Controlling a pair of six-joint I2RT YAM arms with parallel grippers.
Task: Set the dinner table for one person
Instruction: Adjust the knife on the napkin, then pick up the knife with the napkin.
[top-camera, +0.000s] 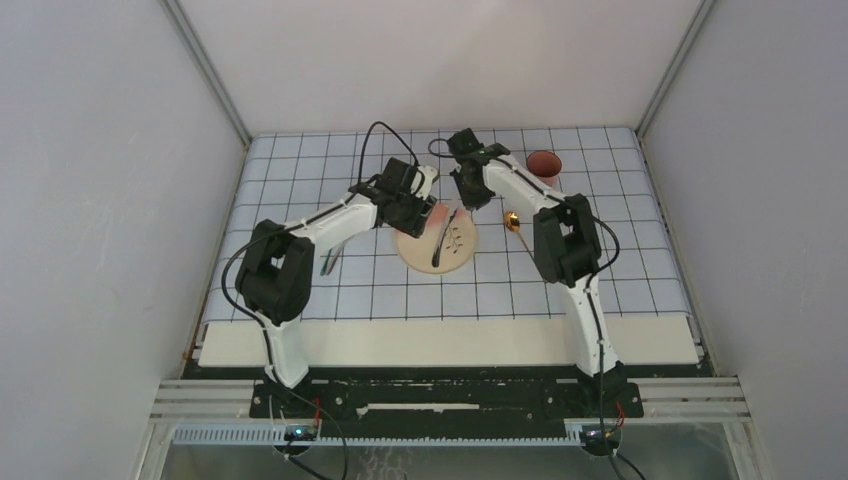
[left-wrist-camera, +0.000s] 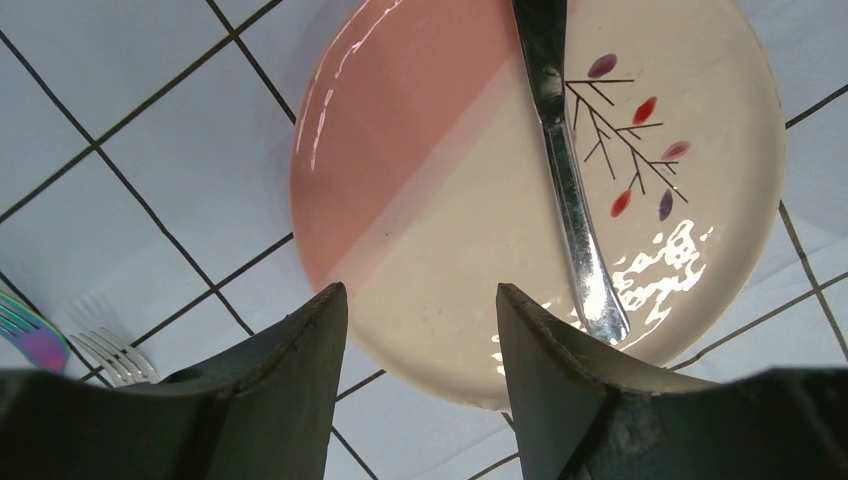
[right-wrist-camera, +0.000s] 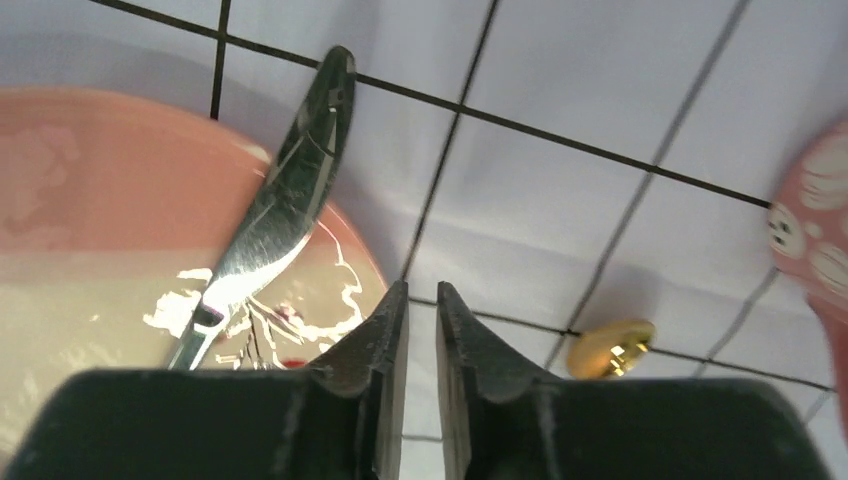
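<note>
Well, left gripper (left-wrist-camera: 420, 292) gapes empty over the rim of the round pink-and-cream plate (left-wrist-camera: 400, 150); right gripper (right-wrist-camera: 421, 287), barely parted, holds nothing beside the overhanging silver metal knife (right-wrist-camera: 275, 225).

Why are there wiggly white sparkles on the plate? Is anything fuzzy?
Left wrist view: light glares in white squiggles on the round pink-and-cream glossy plate, beside the shiny silver metal knife. Right wrist view: same glare; the small gold object looks fuzzy. Top view: evenly lit, sparkles too small.
</note>
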